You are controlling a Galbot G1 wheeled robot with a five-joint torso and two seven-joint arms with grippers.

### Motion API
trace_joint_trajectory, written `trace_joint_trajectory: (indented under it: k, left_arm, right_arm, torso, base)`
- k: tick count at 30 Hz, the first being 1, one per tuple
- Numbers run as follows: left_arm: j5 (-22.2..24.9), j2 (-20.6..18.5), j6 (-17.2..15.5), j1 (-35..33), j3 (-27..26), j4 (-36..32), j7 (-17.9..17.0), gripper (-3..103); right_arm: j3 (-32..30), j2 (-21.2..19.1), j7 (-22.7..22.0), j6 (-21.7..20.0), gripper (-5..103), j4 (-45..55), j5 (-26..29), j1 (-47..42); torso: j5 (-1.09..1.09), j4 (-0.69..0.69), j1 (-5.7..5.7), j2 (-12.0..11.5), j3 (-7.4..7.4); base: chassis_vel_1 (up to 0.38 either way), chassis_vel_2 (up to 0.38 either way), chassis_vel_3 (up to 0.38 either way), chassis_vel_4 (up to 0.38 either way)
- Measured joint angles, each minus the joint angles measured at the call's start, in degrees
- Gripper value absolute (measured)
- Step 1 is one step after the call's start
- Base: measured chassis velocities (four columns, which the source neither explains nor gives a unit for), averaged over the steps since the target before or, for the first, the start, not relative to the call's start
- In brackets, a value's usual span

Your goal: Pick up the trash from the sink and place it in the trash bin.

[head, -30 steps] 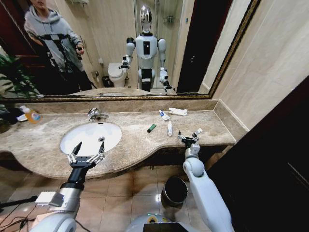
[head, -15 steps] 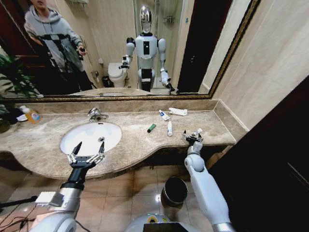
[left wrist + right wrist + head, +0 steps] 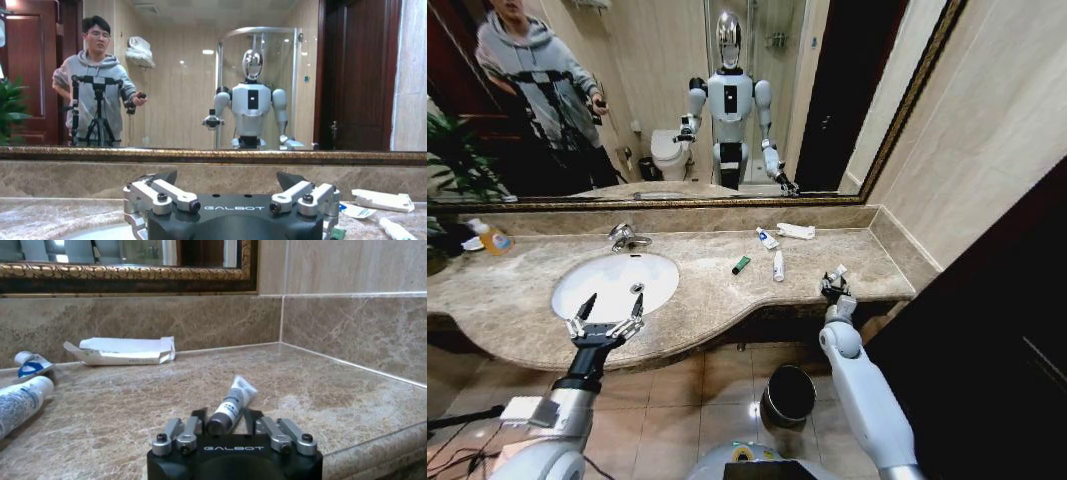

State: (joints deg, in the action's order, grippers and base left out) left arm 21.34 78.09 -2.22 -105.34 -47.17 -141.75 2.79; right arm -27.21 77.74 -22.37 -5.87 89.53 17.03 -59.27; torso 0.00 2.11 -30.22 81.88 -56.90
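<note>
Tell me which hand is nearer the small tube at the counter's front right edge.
Right. The right hand is at the small tube, fingers closing around its dark end. The left hand hangs open over the sink, far across the counter.

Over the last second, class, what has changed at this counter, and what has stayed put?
The right gripper moved rightward along the counter's front edge to the small tube and began closing its fingers on the tube's near end. The left gripper stayed open over the sink. The green stick, the other tubes, the packet and the trash bin did not move.
</note>
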Motion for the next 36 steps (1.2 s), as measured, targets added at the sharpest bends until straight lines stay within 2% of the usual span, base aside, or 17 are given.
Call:
trace_joint_trajectory:
  k: [2, 3, 4, 13, 16, 17, 20, 21, 23, 29, 33, 34, 36]
  left_arm:
    - [0.0, 0.0, 0.0, 0.0, 0.0, 0.0, 0.0, 100]
    - [0.0, 0.0, 0.0, 0.0, 0.0, 0.0, 0.0, 100]
    - [0.0, 0.0, 0.0, 0.0, 0.0, 0.0, 0.0, 100]
    - [0.0, 0.0, 0.0, 0.0, 0.0, 0.0, 0.0, 100]
    - [0.0, 0.0, 0.0, 0.0, 0.0, 0.0, 0.0, 100]
    - [0.0, 0.0, 0.0, 0.0, 0.0, 0.0, 0.0, 100]
    - [0.0, 0.0, 0.0, 0.0, 0.0, 0.0, 0.0, 100]
    - [0.0, 0.0, 0.0, 0.0, 0.0, 0.0, 0.0, 100]
    - [0.0, 0.0, 0.0, 0.0, 0.0, 0.0, 0.0, 100]
    - [0.0, 0.0, 0.0, 0.0, 0.0, 0.0, 0.0, 100]
    - [0.0, 0.0, 0.0, 0.0, 0.0, 0.0, 0.0, 100]
    - [0.0, 0.0, 0.0, 0.0, 0.0, 0.0, 0.0, 100]
    - [0.0, 0.0, 0.0, 0.0, 0.0, 0.0, 0.0, 100]
  right_arm:
    - [-0.1, -0.1, 0.1, -0.1, 26, 0.5, 0.2, -0.2]
    - [-0.1, -0.3, 0.1, -0.2, 26, 0.8, 0.4, -0.3]
    - [-0.1, -0.4, 0.1, -0.2, 21, 1.1, 0.5, -0.5]
    - [-1.1, -1.3, 0.7, 0.0, 18, 4.4, 1.8, -3.3]
    - [-2.2, -1.7, 4.9, 5.4, 18, 6.7, 3.0, -6.9]
    - [-2.2, -1.7, 4.9, 5.4, 18, 6.7, 3.0, -6.9]
    - [-3.7, -1.9, 11.6, 12.0, 18, 10.3, 2.9, -13.4]
    - [-3.7, -1.9, 11.6, 12.0, 18, 10.3, 2.9, -13.4]
    - [-5.1, -1.4, 16.4, 14.6, 18, 15.2, 4.0, -19.6]
    - [-6.5, 0.4, 21.6, 18.0, 18, 22.8, 6.4, -29.5]
    - [-6.2, 4.2, 24.6, 23.9, 18, 23.5, 2.3, -39.2]
    - [-6.2, 4.2, 24.6, 23.9, 18, 23.5, 2.3, -39.2]
    - [-5.8, 7.4, 25.7, 27.7, 18, 21.6, -0.7, -43.1]
  torso:
    - [0.0, 0.0, 0.0, 0.0, 0.0]
    - [0.0, 0.0, 0.0, 0.0, 0.0]
    - [0.0, 0.0, 0.0, 0.0, 0.0]
    - [0.0, 0.0, 0.0, 0.0, 0.0]
    - [0.0, 0.0, 0.0, 0.0, 0.0]
    - [0.0, 0.0, 0.0, 0.0, 0.0]
    - [0.0, 0.0, 0.0, 0.0, 0.0]
    - [0.0, 0.0, 0.0, 0.0, 0.0]
    - [0.0, 0.0, 0.0, 0.0, 0.0]
    - [-0.02, 0.0, 0.0, 0.0, 0.01]
    - [-0.01, -0.01, 0.01, 0.0, 0.01]
    - [-0.01, -0.01, 0.01, 0.0, 0.01]
    - [-0.01, 0.0, 0.01, 0.0, 0.01]
  base:
    - [0.0, 0.0, 0.0, 0.0]
    - [0.0, 0.0, 0.0, 0.0]
    - [0.0, 0.0, 0.0, 0.0]
    - [0.0, 0.0, 0.0, 0.0]
    - [0.0, 0.0, 0.0, 0.0]
    - [0.0, 0.0, 0.0, 0.0]
    - [0.0, 0.0, 0.0, 0.0]
    - [0.0, 0.0, 0.0, 0.0]
    - [0.0, 0.0, 0.0, 0.0]
    - [0.0, 0.0, 0.0, 0.0]
    - [0.0, 0.0, 0.0, 0.0]
    - [0.0, 0.0, 0.0, 0.0]
    - [0.0, 0.0, 0.0, 0.0]
